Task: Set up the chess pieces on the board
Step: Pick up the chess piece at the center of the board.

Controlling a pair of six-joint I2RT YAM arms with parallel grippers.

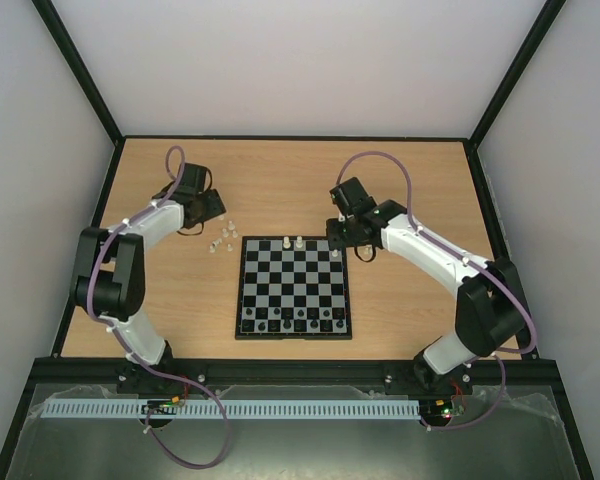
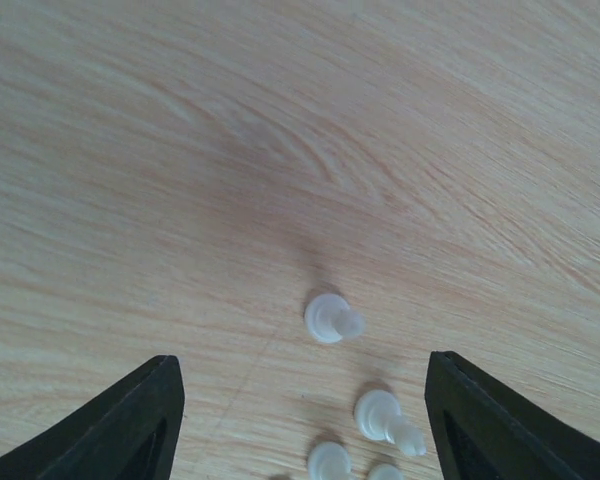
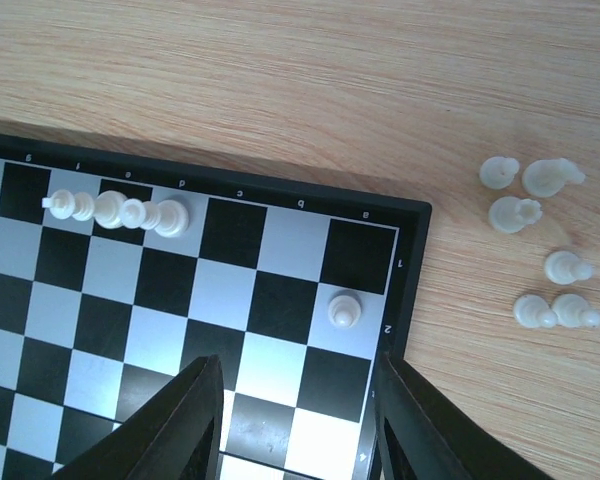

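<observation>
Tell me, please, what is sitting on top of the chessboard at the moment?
On the chessboard: two tall white pieces in its far row, a white pawn near the far right corner, and dark pieces along the near edge. The right pincer hides some squares beneath it.

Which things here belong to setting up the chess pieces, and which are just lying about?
Job: board; loose white pieces beside it; white and black pieces already on squares.
Lying about: white slotted strip along the near side.
</observation>
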